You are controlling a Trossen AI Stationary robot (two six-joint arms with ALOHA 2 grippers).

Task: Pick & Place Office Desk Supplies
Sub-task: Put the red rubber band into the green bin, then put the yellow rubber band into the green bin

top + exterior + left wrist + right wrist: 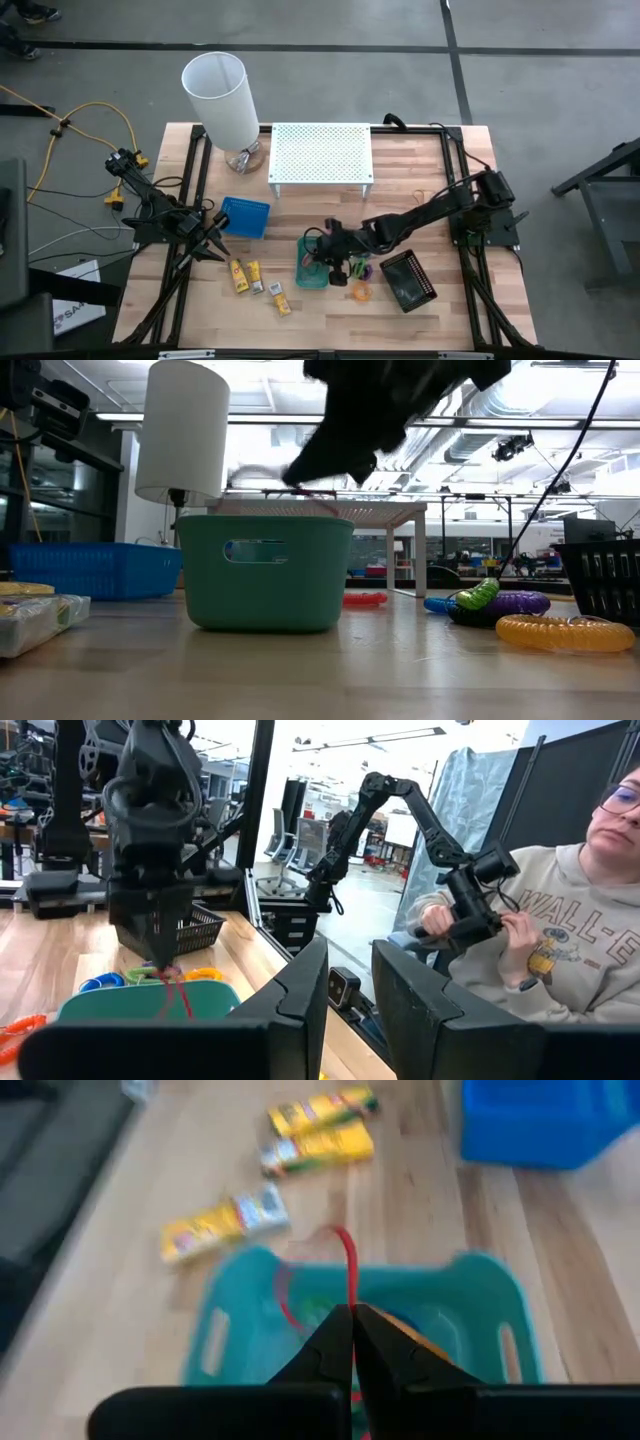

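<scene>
Red ring over the green tray

Red is the thin ring (345, 1265) pinched in the right tool (352, 1325), whose fingers are closed on it directly above the green tray (312, 272) near the middle of the bench (440, 220). The ring hangs from the fingertips down toward the tray's inside.

Three trays stand on the bench: the green one, a blue one (244, 217) to its left, and a black one (407, 280) to its right, lying at an angle. Three yellow-and-white blocks (239, 274) lie loose in front of the blue tray; their printing is too small to read. Between the green and black trays lies a small heap of rings: an orange one (563, 632), a purple one (515, 603), a blue one (438, 603) and a green piece (478, 594). Another red ring (364, 599) lies farther back on the wood.

The left tool (212, 245) waits at the bench's left side, just beside the blue tray, its fingers (300, 995) parted a little and holding nothing.

A white lamp (222, 100) and a white perforated shelf (320, 155) stand at the back. Beyond the bench a person (545, 945) sits in a sweatshirt printed "WALL-E".
</scene>
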